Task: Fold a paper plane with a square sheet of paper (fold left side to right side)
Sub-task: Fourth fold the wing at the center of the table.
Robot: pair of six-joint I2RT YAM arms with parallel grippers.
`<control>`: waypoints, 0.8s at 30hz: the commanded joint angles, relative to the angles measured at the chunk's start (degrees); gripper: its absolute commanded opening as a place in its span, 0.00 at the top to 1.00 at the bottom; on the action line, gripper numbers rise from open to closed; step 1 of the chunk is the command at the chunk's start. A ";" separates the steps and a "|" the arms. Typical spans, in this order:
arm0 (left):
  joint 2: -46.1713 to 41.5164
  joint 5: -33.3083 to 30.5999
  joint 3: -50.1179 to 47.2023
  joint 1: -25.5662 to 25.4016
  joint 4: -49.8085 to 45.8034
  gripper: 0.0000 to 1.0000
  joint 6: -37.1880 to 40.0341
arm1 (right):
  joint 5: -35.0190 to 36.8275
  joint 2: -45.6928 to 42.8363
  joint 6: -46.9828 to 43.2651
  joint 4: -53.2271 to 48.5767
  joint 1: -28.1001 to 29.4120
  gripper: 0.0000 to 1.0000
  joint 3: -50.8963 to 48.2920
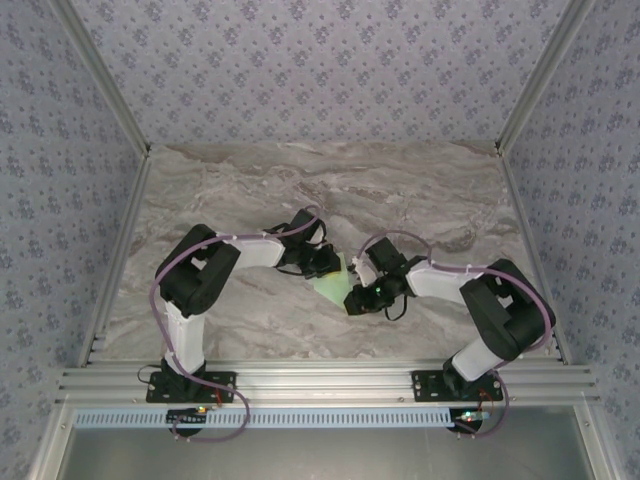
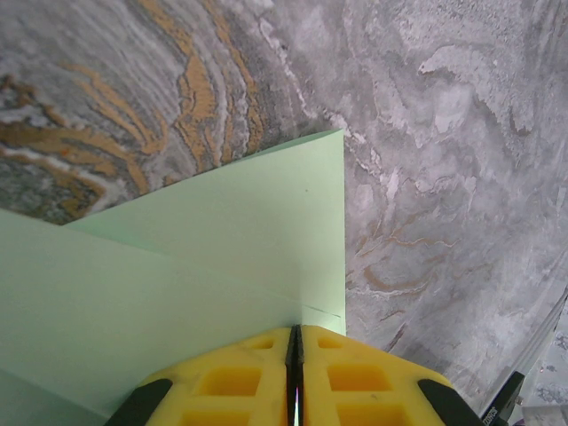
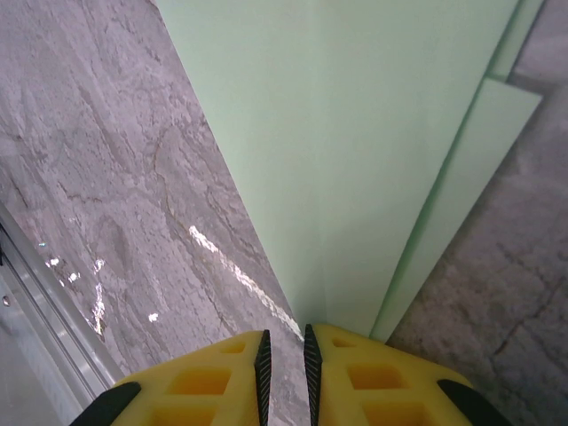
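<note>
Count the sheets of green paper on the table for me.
1: a pale green sheet, partly folded, lies at the middle of the table between the left gripper and the right gripper, which cover part of it from above.

What's here
One sheet of paper (image 1: 329, 284), two robot arms (image 1: 200, 280) (image 1: 495, 300), two grippers (image 2: 295, 332) (image 3: 285, 337), one table (image 1: 420, 200).

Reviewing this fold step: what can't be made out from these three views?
Left gripper, whether the sheet of paper sits between its shut jaws: left wrist view, the jaws hide the contact.
Right gripper, how much of the sheet lies beneath it: right wrist view, the gripper covers the sheet's near edge.
Sheet's overall shape and folds: top view, too small, and both grippers cover much of it.
</note>
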 commanded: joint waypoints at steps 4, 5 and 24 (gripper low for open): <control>1.64 -5.08 -1.99 0.54 -6.94 0.89 1.26 | 0.48 -0.58 1.44 -12.03 1.23 0.80 -3.62; 1.64 -5.07 -1.93 0.51 -6.94 0.89 1.27 | 0.55 -0.74 1.58 -12.14 1.23 0.80 -3.88; 1.07 -4.50 -1.32 0.37 -6.90 0.89 1.30 | -9.89 -12.68 5.04 -8.36 -3.71 0.94 0.13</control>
